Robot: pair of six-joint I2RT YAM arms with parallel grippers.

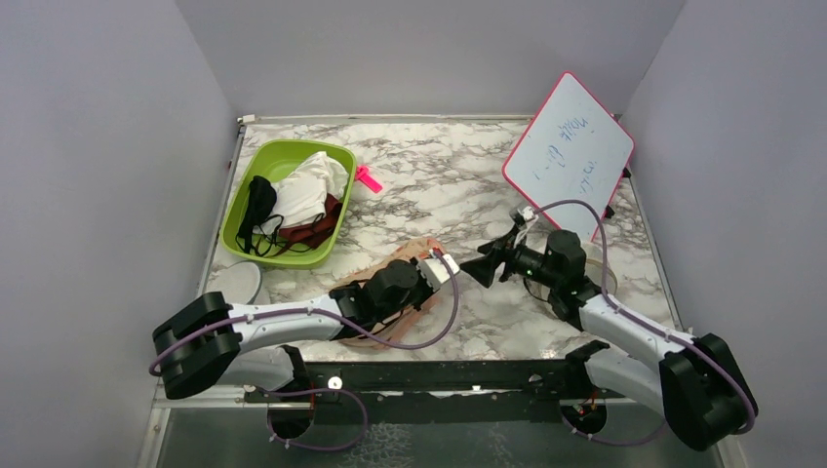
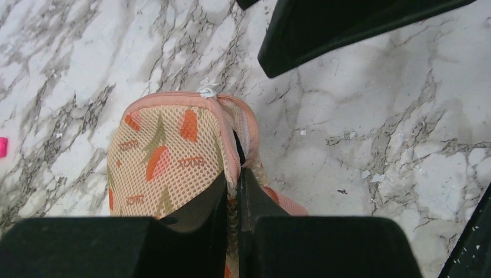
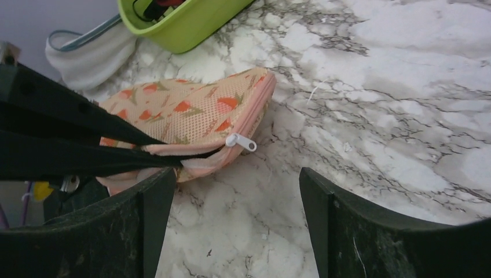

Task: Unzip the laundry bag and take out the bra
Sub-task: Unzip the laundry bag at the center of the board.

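Note:
The peach laundry bag (image 1: 414, 255) with carrot marks is held up off the marble table at its zipper end in front of the left arm. My left gripper (image 1: 436, 268) is shut on the bag's pink zipper edge (image 2: 230, 152); its jaws pinch the seam just behind the white zipper pull (image 2: 207, 91). My right gripper (image 1: 483, 265) is open and empty, just right of the bag's end, apart from it. In the right wrist view the bag (image 3: 185, 110) and the pull (image 3: 240, 141) lie ahead of the open gripper (image 3: 234, 185). The seam gapes slightly. The bra is hidden.
A green basket (image 1: 239, 210) at the back left holds a white cloth, a dark maroon garment and a black strappy garment. A round white pouch (image 1: 237, 283) lies near the left edge. A pink-framed whiteboard (image 1: 571, 156) leans at the back right. A pink clip (image 1: 368, 178) lies beside the basket.

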